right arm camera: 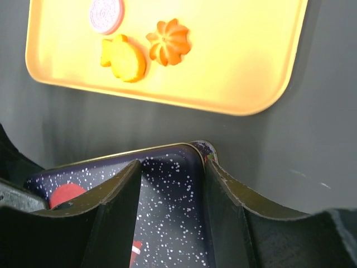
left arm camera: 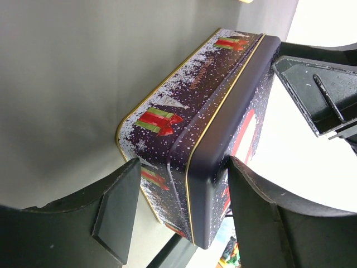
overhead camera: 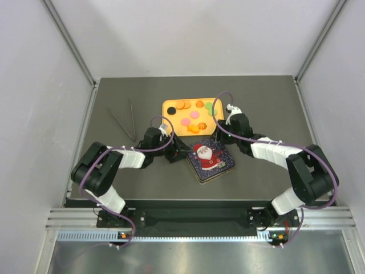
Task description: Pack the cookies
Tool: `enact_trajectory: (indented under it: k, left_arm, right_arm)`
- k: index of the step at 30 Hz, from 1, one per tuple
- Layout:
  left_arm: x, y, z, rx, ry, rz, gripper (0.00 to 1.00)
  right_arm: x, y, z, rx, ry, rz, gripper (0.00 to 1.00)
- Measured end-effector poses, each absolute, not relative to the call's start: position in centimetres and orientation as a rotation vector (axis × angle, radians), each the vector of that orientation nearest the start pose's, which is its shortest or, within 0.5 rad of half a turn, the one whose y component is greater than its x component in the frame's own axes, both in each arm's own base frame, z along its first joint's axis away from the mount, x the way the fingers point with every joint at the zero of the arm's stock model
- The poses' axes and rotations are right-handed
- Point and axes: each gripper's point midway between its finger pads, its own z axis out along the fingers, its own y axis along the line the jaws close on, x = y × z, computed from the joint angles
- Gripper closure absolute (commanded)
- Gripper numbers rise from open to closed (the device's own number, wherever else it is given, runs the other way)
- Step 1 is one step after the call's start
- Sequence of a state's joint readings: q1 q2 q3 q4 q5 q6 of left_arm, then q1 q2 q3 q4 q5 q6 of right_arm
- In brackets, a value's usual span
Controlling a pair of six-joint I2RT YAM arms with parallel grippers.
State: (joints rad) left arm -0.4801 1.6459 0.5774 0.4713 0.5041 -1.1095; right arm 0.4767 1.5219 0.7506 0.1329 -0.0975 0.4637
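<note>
Metal Christmas tin (overhead camera: pixel 210 158) sits mid-bench (overhead camera: pixel 268 108), lid on; the cookies (overhead camera: pixel 194 115) lie on a yellow tray (overhead camera: pixel 166 123) toward the far edge. Left pincer (left arm camera: pixel 183 166) straddles the tin's end and right pincer (right arm camera: pixel 172 167) its far corner, but I cannot tell if either grips. Best to pin the base and lift the lid level. Tongs (overhead camera: pixel 122 123) lie leftward, and grey walls enclose the bench

Pink cookie (right arm camera: pixel 106 15) (tray (right arm camera: pixel 240 61) too) partly offscreen

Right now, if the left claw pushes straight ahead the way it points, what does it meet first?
The Christmas tin. The left claw straddles the tin's left corner, so that corner would likely reach the palm before anything else is met. How much gap remains is unclear.
</note>
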Motion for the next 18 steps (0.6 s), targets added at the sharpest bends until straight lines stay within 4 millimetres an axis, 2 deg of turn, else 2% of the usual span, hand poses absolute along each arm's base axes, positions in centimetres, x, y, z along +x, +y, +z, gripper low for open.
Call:
enact_trajectory:
  k: [1,4,6,18]
  left_arm:
    - [27.68,-27.65,5.76,-0.445,2.429,-1.366,0.77]
    - [27.67,-27.62,5.69,-0.455,2.431,-1.365,0.93]
    - [27.65,-27.63,5.64,-0.463,2.433,-1.368,1.00]
    - [27.55,-27.53,5.45,-0.475,2.428,-1.374,1.00]
  right_arm:
    - [34.04,21.65,7.26,-0.073,2.275,0.609,0.53]
    - [34.27,21.85,7.32,-0.074,2.266,0.583,0.53]
    - [34.45,22.00,7.37,-0.078,2.258,0.564,0.53]
    - [34.80,22.30,7.59,-0.069,2.220,0.462,0.56]
